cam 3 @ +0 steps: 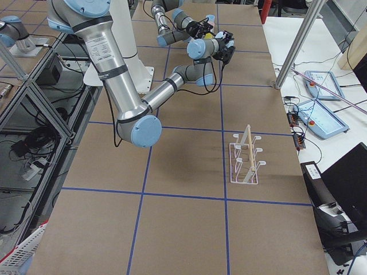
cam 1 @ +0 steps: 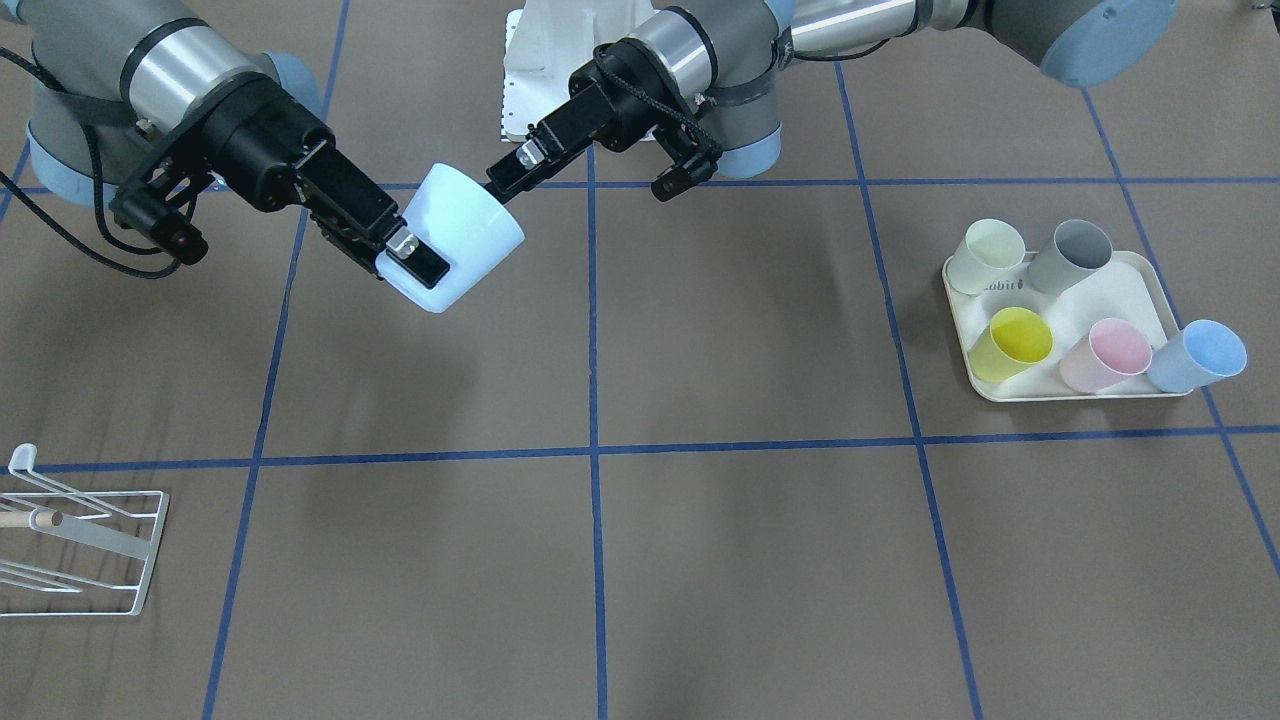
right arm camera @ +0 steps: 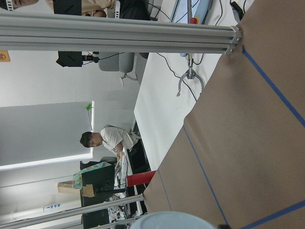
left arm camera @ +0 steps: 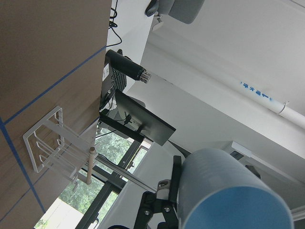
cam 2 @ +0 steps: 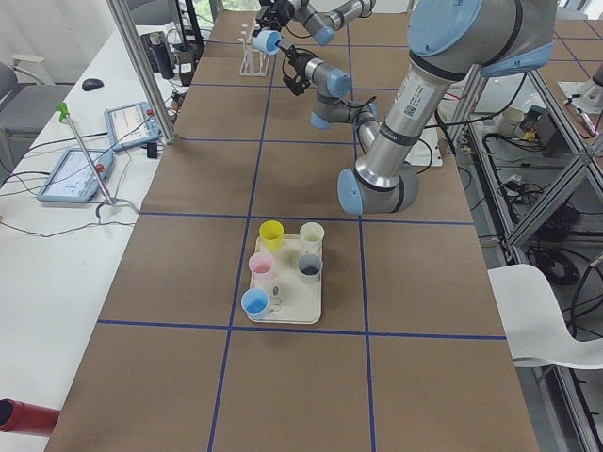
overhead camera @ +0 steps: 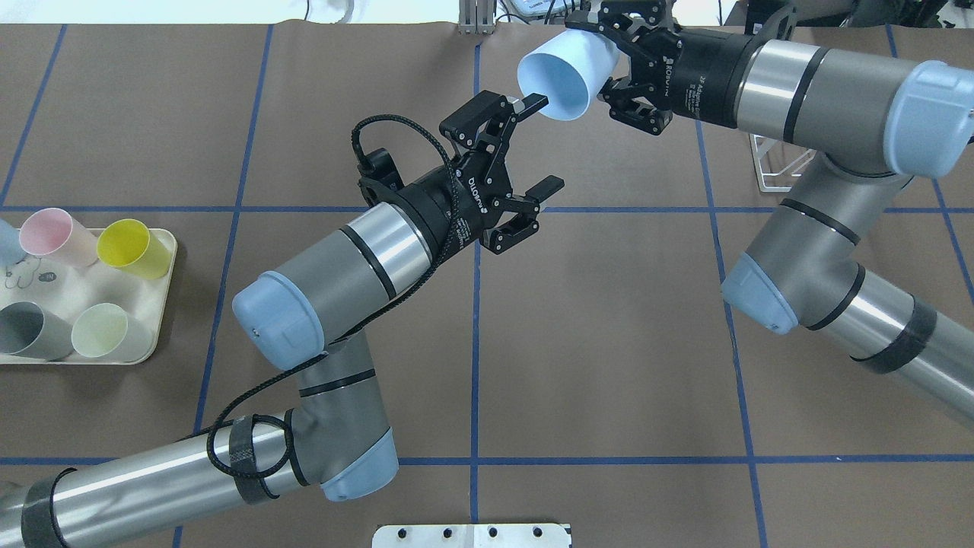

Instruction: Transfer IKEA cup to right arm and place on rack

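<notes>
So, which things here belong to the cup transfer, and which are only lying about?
Belong to the job: pale blue plastic cup; right gripper, shut on it; left gripper, open at its mouth; white wire rack.
Lying about: cream tray; cream cup, grey cup, yellow cup, pink cup, deeper blue cup.

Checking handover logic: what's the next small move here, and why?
Probably draw the left gripper straight back from the pale blue cup. Its jaws stand open, one fingertip at the rim, while the right gripper grips the cup near its base. Clearing first lets the right one carry it toward the rack.
</notes>
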Robot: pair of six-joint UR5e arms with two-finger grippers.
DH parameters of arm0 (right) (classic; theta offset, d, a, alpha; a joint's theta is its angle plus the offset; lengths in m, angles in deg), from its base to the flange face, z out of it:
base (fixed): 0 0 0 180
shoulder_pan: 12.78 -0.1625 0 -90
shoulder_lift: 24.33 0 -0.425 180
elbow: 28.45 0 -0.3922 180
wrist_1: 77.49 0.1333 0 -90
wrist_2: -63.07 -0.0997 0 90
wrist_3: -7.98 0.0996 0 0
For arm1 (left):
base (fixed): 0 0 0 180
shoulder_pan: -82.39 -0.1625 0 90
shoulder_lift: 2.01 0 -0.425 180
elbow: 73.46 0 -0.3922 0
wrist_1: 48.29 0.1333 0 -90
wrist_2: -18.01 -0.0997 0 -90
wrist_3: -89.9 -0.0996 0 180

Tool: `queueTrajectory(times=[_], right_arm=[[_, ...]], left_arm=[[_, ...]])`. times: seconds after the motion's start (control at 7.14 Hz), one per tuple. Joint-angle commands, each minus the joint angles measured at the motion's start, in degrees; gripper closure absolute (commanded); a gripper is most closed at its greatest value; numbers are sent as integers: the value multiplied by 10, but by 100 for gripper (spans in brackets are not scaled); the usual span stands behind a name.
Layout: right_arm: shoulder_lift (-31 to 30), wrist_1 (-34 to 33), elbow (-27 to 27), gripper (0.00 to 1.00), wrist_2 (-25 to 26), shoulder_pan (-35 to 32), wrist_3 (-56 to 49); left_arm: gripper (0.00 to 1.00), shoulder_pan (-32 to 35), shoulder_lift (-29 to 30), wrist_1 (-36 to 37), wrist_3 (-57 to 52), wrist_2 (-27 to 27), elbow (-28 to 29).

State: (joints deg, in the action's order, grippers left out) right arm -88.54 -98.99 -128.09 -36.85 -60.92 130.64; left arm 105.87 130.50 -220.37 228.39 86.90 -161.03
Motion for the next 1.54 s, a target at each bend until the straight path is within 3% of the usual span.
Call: queueTrajectory(times=[0.0, 0.14, 0.28, 0.56, 0.84, 0.98, 1.26, 1.4], right_arm=[[-8, -2, 24, 100, 2, -44, -76], [-17, -5, 36, 100, -1, -69, -112], [-27, -6, 55, 100, -3, -95, -174], [-62, -33, 68, 100, -3, -132, -318], [-72, -116, 62, 100, -5, -191, -427], [-80, -162, 62, 100, 4, -215, -493], [-93, -223, 83, 100, 118, -223, -642], [-97, -221, 105, 100, 166, -223, -651]], left_arm=[[0, 3, -1, 1, -2, 0, 0], [0, 16, -2, 3, -21, 5, 0], [0, 20, -2, 23, -109, 21, 0], [0, 23, -1, 125, -262, 55, -16], [0, 45, -13, 288, -357, 105, -81], [0, 52, -24, 397, -404, 113, -140], [0, 60, -25, 524, -450, 120, -191], [0, 67, -25, 578, -478, 130, -205]])
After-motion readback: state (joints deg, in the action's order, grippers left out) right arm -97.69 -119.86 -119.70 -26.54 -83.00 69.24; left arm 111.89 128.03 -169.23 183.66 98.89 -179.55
